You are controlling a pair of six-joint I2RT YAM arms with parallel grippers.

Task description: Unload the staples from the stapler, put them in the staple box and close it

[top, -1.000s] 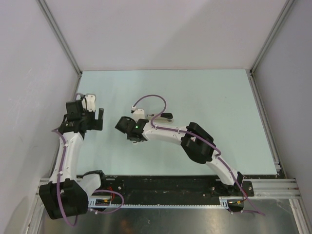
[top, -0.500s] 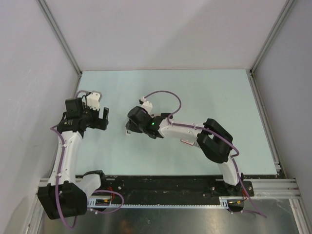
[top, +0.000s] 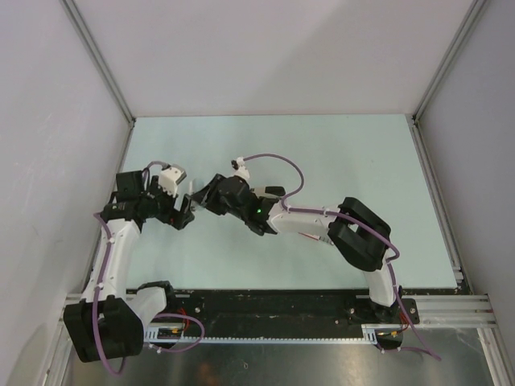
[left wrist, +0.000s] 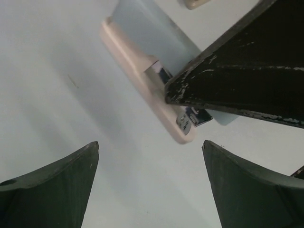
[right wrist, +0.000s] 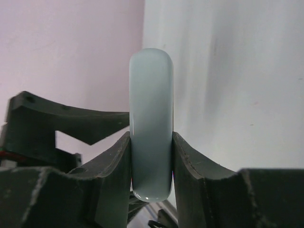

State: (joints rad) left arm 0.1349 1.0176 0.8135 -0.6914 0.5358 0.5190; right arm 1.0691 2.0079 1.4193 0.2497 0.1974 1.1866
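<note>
Stapler (right wrist: 151, 123), a slim piece with a pale blue-grey top and a cream lower bar, is pinched across its width by the right tool (right wrist: 152, 137), whose two dark fingers (right wrist: 114, 166) press flat against its sides. Its rounded end stands out past those fingertips. In the left wrist view the stapler (left wrist: 133, 61) runs slantwise, with one black finger of the right tool (left wrist: 237, 71) lying over its far part. Bright metal (left wrist: 161, 76) shows where the blue top meets the cream bar. Whether that metal is loose strips or part of the mechanism cannot be told. The body casts a soft shadow on the pale desk (left wrist: 47, 71), so it looks raised off the surface rather than resting on it. The left tool (left wrist: 151, 147) is spread wide, one fingertip to each side of the stapler and nearer the camera, touching nothing. From above, the right tool (top: 205, 199) sits at the stapler itself and the left tool (top: 183, 211) just beside it on the left. Both arms bend in toward it over the desk (top: 346, 161). The stapler's own shape is too small to make out from there.
</note>
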